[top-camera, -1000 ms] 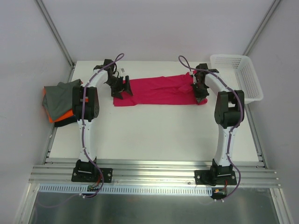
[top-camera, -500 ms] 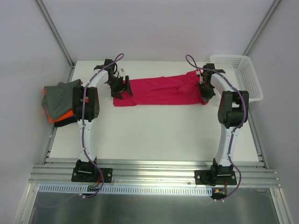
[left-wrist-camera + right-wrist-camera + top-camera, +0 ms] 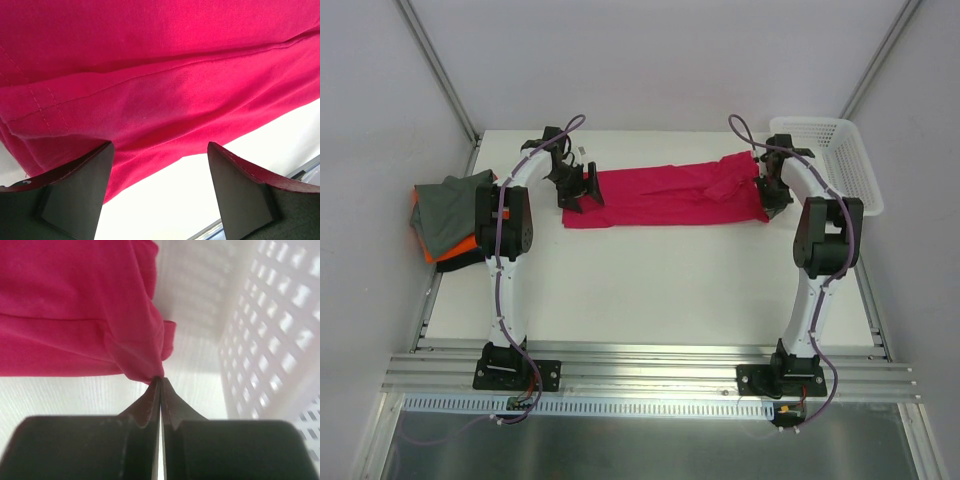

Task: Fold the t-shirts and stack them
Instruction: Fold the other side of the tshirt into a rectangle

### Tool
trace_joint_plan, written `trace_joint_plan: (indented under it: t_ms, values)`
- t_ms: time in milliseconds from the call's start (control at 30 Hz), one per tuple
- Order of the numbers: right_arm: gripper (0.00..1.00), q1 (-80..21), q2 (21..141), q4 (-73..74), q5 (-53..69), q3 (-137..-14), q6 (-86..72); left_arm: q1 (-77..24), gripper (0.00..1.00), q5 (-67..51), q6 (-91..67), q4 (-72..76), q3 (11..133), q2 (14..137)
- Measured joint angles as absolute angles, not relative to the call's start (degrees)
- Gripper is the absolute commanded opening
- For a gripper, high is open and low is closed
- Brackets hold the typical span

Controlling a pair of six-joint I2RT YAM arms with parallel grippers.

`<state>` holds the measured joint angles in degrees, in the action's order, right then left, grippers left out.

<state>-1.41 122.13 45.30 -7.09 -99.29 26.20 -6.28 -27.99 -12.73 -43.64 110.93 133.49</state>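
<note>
The magenta-pink t-shirt (image 3: 665, 196) lies stretched across the far part of the table. My left gripper (image 3: 582, 190) is open at its left end, with the shirt's hem (image 3: 150, 100) just ahead of the fingers and bare table between them. My right gripper (image 3: 772, 193) is shut on the shirt's right edge (image 3: 145, 371), pinching a small fold at the fingertips. A pile of grey (image 3: 450, 205), orange (image 3: 442, 250) and dark shirts lies at the table's left edge.
A white mesh basket (image 3: 830, 160) stands at the far right, close beside my right gripper; its wall (image 3: 280, 335) fills the right of the right wrist view. Aluminium rails run along the table's sides and the near edge.
My right gripper has moved right toward the basket, pulling the shirt's right end with it and stretching the shirt. The left gripper has not moved.
</note>
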Motion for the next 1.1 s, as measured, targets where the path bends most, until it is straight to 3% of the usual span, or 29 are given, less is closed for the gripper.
trace_joint_plan:
  t_ms: [500, 633, 700, 733, 867, 1100]
  values:
    - [0.01, 0.3, 118.1, 43.7, -8.8, -95.6, 29.4, -5.8, 0.79, -28.0, -12.9, -43.8, 110.9, 133.5]
    - [0.05, 0.3, 118.1, 43.3, -9.9, -94.4, 30.3, -5.8, 0.79, -28.0, -12.9, -43.8, 111.0, 133.5]
    - [0.17, 0.3, 118.0, 43.3, -10.4, -94.3, 30.4, -5.8, 0.79, -28.0, -12.9, -43.8, 111.0, 133.5]
    - [0.31, 0.3, 117.9, 43.3, -10.7, -94.3, 30.2, -5.8, 0.80, -28.0, -12.9, -43.8, 111.0, 133.5]
    - [0.46, -0.4, 116.8, 44.6, -10.3, -94.5, 28.9, -5.8, 0.81, -28.0, -12.9, -43.8, 111.0, 133.5]
    - [0.47, -0.8, 115.1, 45.7, -8.1, -102.3, 24.9, -5.8, 0.83, -28.0, -12.9, -43.8, 111.0, 133.5]
